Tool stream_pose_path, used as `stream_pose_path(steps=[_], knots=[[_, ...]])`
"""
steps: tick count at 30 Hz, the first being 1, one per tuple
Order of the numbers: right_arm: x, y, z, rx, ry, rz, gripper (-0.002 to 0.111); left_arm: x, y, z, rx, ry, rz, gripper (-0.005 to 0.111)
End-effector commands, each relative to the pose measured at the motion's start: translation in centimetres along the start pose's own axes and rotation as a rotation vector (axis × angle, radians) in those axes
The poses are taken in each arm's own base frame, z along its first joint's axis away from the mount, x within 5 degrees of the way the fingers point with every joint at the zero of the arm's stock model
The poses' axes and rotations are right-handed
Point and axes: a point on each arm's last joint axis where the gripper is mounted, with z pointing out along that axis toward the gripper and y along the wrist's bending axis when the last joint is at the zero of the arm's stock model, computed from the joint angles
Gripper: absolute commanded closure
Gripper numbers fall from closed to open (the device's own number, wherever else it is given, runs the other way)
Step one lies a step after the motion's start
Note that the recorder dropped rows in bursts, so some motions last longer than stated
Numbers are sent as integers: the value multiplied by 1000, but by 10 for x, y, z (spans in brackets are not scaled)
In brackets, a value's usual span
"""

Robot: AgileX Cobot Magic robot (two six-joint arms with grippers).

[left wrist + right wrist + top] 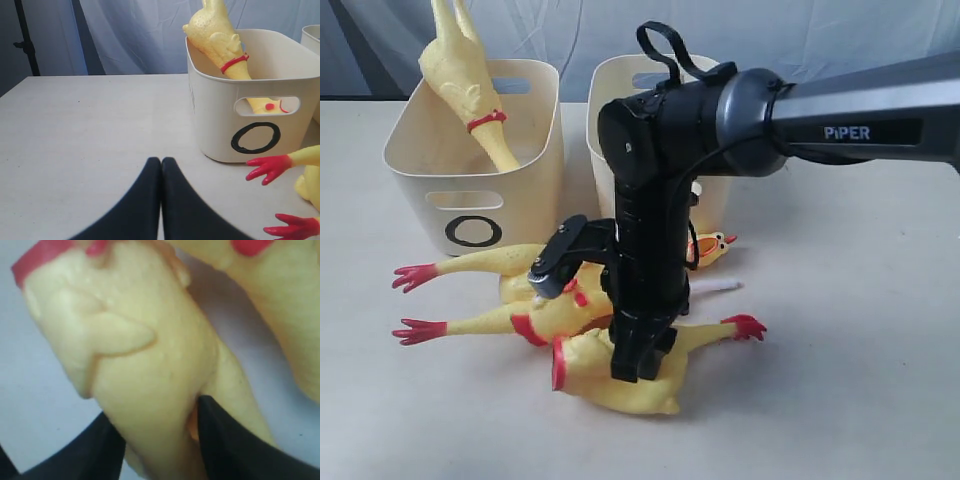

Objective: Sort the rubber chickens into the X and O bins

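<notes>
Pick-up is under way: the chicken (595, 372) at five o'clock from the O bin (520, 200) is clamped on the desk (840, 380) by the right hand (635, 372); the left hand (161, 161) is pressed together. A lift is needed next.

One yellow rubber chicken (470, 95) stands head-down in the cream O bin (440, 205); the nearest chicken (620, 380), middle chicken (490, 321) and rear chicken (485, 262) lie clustered before it and the second bin (620, 80).
</notes>
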Motion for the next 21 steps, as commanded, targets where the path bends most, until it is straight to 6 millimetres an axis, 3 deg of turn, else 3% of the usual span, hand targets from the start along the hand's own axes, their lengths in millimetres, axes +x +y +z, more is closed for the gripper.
stream_pose_path(steps=[1, 5, 6, 10, 13, 15, 21], knots=[[2, 26, -70, 39, -181, -9, 109, -2, 0, -1, 6, -14, -8, 107], [5, 50, -158, 156, -441, -81, 109, -2, 0, -1, 6, -14, -8, 107], [5, 53, -171, 180, -477, -100, 109, -2, 0, -1, 6, -14, -8, 107], [-26, 39, -228, 485, -1051, -55, 109, -2, 0, -1, 6, -14, -8, 107], [-43, 25, -244, 544, -1378, 87, 109, -2, 0, -1, 6, -14, -8, 107], [-48, 16, -248, 562, -1506, 176, 109, -2, 0, -1, 6, -14, -8, 107], [-49, -10, -234, 629, -1440, 175, 109, -2, 0, -1, 6, -14, -8, 107]])
